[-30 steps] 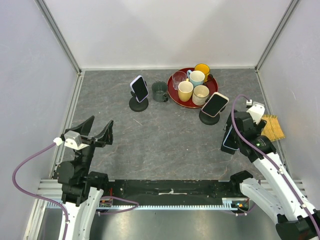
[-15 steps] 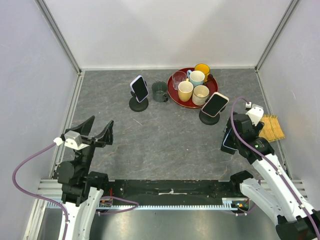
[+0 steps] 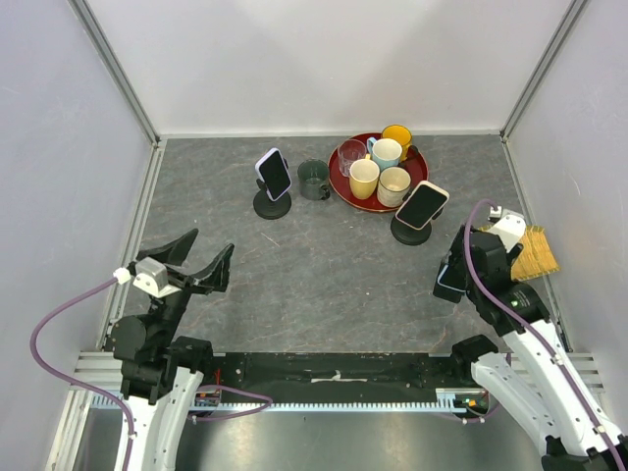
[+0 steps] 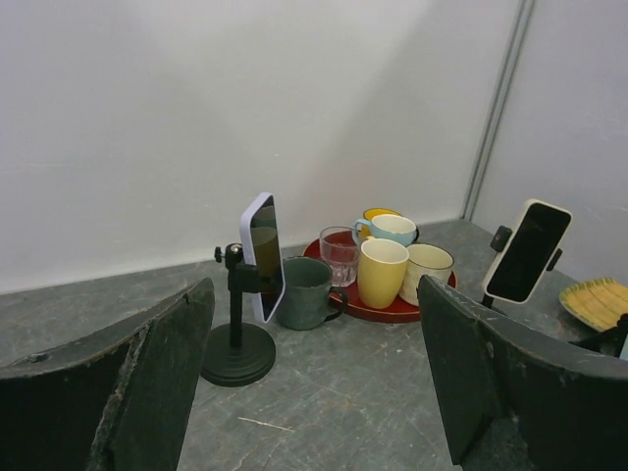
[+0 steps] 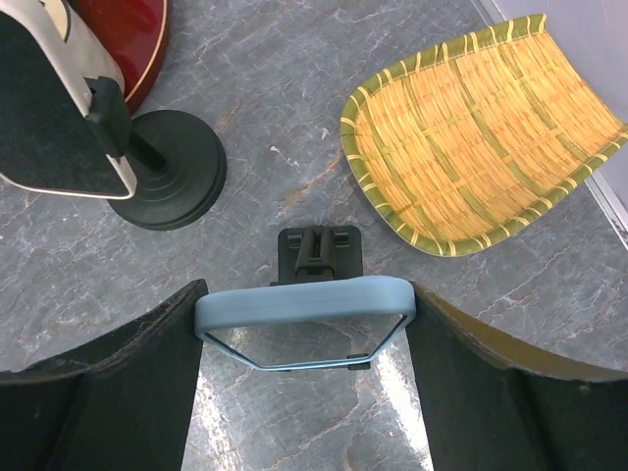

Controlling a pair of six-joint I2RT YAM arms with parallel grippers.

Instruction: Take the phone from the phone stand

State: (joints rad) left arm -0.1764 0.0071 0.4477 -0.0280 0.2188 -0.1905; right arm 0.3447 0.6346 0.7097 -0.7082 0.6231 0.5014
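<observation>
My right gripper (image 3: 453, 278) is shut on a blue-cased phone (image 3: 450, 280) at the right of the table. In the right wrist view the phone (image 5: 304, 306) sits edge-on between both fingers (image 5: 147, 363). A small black phone stand (image 5: 319, 253) shows on the table just beyond the phone's edge. I cannot tell whether phone and stand still touch. My left gripper (image 3: 191, 263) is open and empty at the near left, and the left wrist view (image 4: 314, 373) shows the lavender-cased phone, the green mug and the red tray beyond its fingers.
A lavender-cased phone (image 3: 274, 174) on a black round stand (image 3: 272, 206) stands at the back centre. A white-cased phone (image 3: 422, 204) stands on another stand. A green mug (image 3: 313, 181), a red tray (image 3: 339, 186) of cups and a woven bamboo tray (image 3: 535, 250) are nearby.
My right arm has hardly moved, with the blue phone in its grip. My left gripper has shifted a little to the right and nearer.
</observation>
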